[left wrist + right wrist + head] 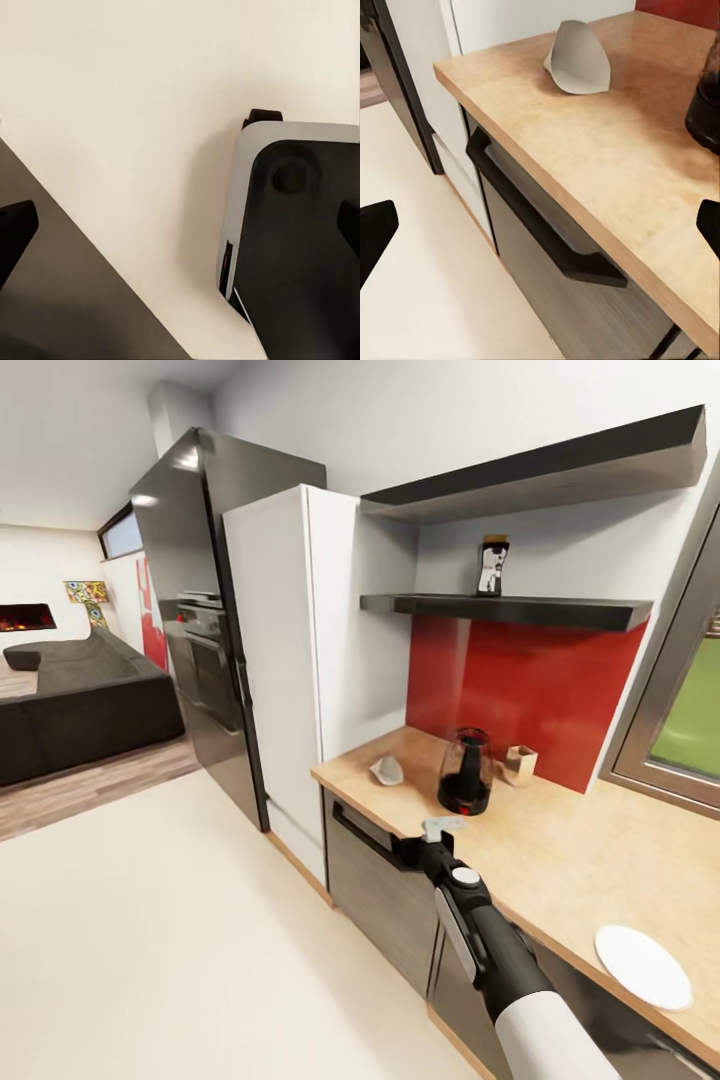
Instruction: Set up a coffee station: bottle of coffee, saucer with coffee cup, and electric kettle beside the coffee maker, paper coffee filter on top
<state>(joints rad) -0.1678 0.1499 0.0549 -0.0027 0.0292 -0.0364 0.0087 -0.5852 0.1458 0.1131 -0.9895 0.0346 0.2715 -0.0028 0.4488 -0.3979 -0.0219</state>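
Wood-grain countertop (pixel 560 860) held little in order: nearest, the saucer (pixel 642 966) lay bare; the right gripper (pixel 441 827) hovered spread at the counter's edge; farther, paper coffee filter (pixel 387 770) and electric kettle (pixel 466 772) waited; farthest, the bottle of coffee (pixel 492 566) stood on the kitchen shelf (pixel 520 609).
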